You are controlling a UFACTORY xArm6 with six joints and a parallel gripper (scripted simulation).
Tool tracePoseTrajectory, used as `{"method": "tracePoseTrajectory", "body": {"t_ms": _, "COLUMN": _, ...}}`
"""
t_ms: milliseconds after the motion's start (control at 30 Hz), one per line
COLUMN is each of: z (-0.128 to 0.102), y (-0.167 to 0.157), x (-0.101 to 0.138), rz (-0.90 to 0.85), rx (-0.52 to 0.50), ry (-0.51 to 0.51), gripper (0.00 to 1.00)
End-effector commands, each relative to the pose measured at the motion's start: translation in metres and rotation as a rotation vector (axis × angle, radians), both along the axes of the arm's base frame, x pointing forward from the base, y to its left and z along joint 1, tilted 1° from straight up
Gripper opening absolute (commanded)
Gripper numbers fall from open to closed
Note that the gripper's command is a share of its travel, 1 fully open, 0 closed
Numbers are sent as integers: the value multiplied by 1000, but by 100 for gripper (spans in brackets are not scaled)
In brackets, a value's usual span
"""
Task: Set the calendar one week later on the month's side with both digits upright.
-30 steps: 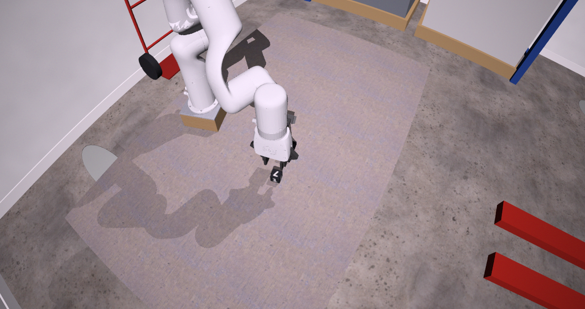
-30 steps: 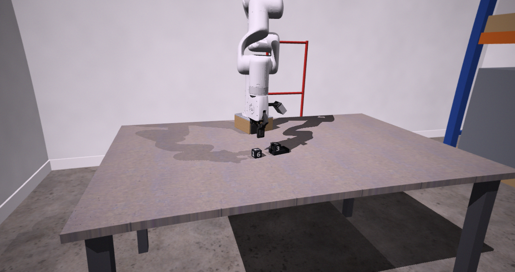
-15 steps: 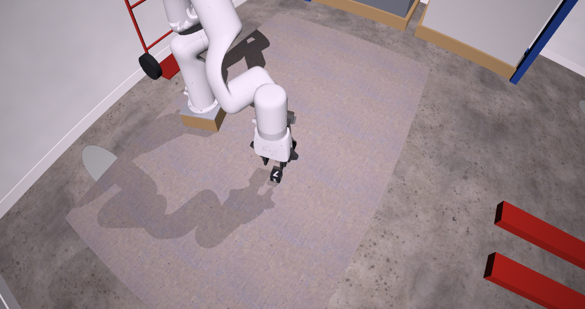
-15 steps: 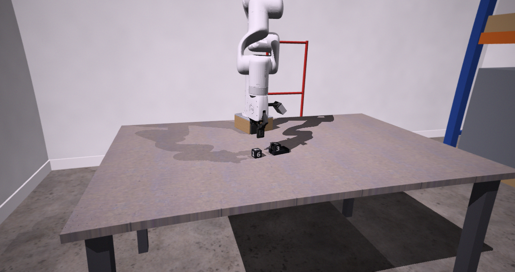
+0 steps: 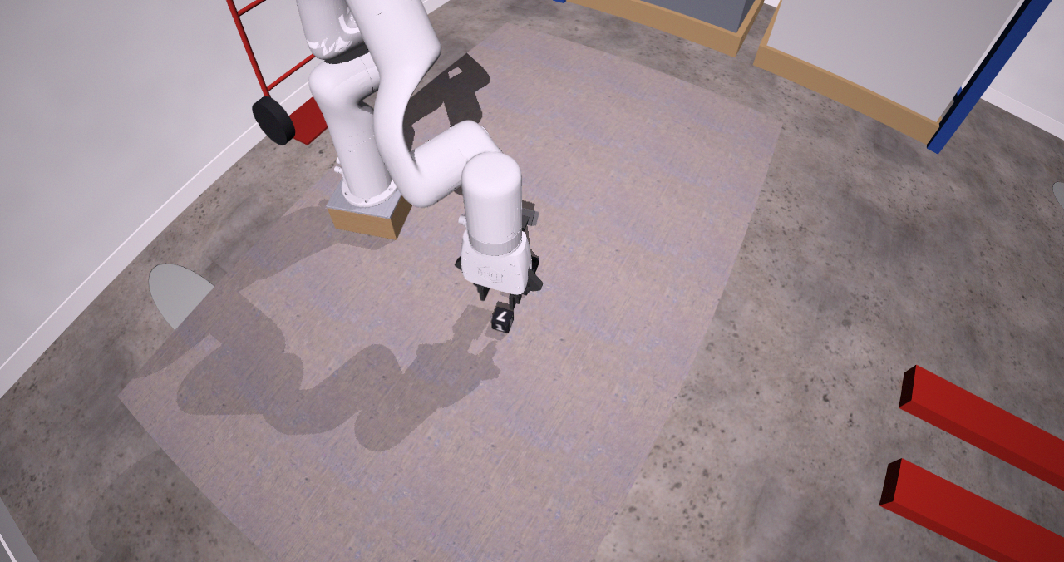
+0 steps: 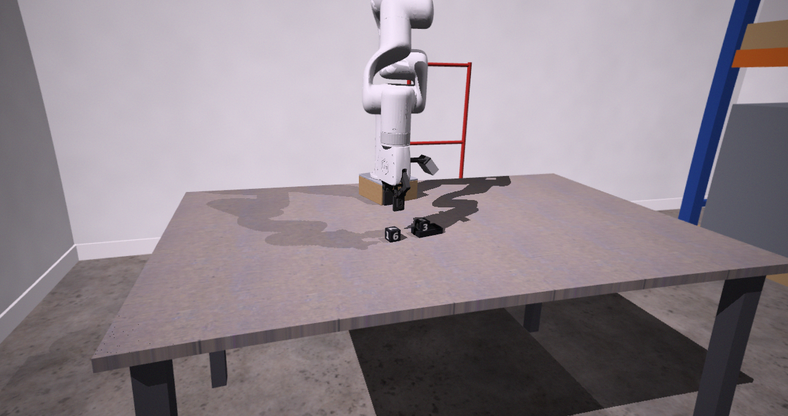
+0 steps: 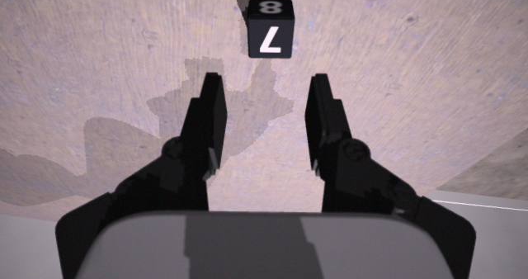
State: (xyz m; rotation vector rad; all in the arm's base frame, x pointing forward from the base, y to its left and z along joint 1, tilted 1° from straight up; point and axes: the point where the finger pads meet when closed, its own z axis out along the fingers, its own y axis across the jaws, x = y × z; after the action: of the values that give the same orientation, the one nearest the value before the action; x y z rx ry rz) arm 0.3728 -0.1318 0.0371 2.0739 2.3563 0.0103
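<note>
A loose black cube (image 5: 503, 318) lies on the table outside the tray, with 7 on top. The wrist view (image 7: 271, 28) shows 7 on top and 8 on a side; the exterior view (image 6: 392, 234) shows a 6. The black tray (image 6: 426, 231) lies flat just right of it and holds the other cube, whose front shows 3 (image 6: 424, 226). In the top view the arm hides the tray. My gripper (image 7: 266, 94) hangs above the table, half open and empty. The loose cube lies beyond its fingertips. The gripper also shows in the exterior view (image 6: 397, 202).
The arm's wooden base block (image 6: 377, 188) stands behind the tray. A red hand truck (image 5: 278, 105) stands off the table behind the arm. Blue shelving with grey boxes (image 5: 855, 45) and red beams (image 5: 982, 455) are away from the table.
</note>
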Motion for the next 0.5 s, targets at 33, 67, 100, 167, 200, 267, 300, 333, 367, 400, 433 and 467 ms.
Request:
{"method": "tracePoseTrajectory", "body": {"t_ms": 33, "z": 1, "y": 0, "x": 1, "rz": 0, "rx": -1, "ry": -4, "gripper": 49}}
{"method": "tracePoseTrajectory", "body": {"t_ms": 67, "z": 1, "y": 0, "x": 1, "rz": 0, "rx": -1, "ry": -4, "gripper": 49}}
{"method": "tracePoseTrajectory", "body": {"t_ms": 100, "z": 0, "y": 0, "x": 1, "rz": 0, "rx": -1, "ry": -4, "gripper": 49}}
{"method": "tracePoseTrajectory", "body": {"t_ms": 167, "z": -1, "y": 0, "x": 1, "rz": 0, "rx": -1, "ry": -4, "gripper": 49}}
{"method": "tracePoseTrajectory", "body": {"t_ms": 200, "z": -1, "y": 0, "x": 1, "rz": 0, "rx": -1, "ry": -4, "gripper": 49}}
{"method": "tracePoseTrajectory", "body": {"t_ms": 267, "z": -3, "y": 0, "x": 1, "rz": 0, "rx": -1, "ry": -3, "gripper": 49}}
{"method": "tracePoseTrajectory", "body": {"t_ms": 300, "z": -3, "y": -1, "x": 1, "rz": 0, "rx": -1, "ry": -3, "gripper": 49}}
{"method": "tracePoseTrajectory", "body": {"t_ms": 333, "z": -3, "y": -1, "x": 1, "rz": 0, "rx": -1, "ry": -3, "gripper": 49}}
{"method": "tracePoseTrajectory", "body": {"t_ms": 367, "z": -3, "y": -1, "x": 1, "rz": 0, "rx": -1, "ry": -3, "gripper": 49}}
{"method": "tracePoseTrajectory", "body": {"t_ms": 400, "z": -4, "y": -1, "x": 2, "rz": 0, "rx": -1, "ry": -3, "gripper": 49}}
{"method": "tracePoseTrajectory", "body": {"t_ms": 433, "z": -5, "y": -1, "x": 2, "rz": 0, "rx": -1, "ry": -3, "gripper": 49}}
{"method": "tracePoseTrajectory", "body": {"t_ms": 467, "z": -6, "y": -1, "x": 2, "rz": 0, "rx": -1, "ry": -3, "gripper": 49}}
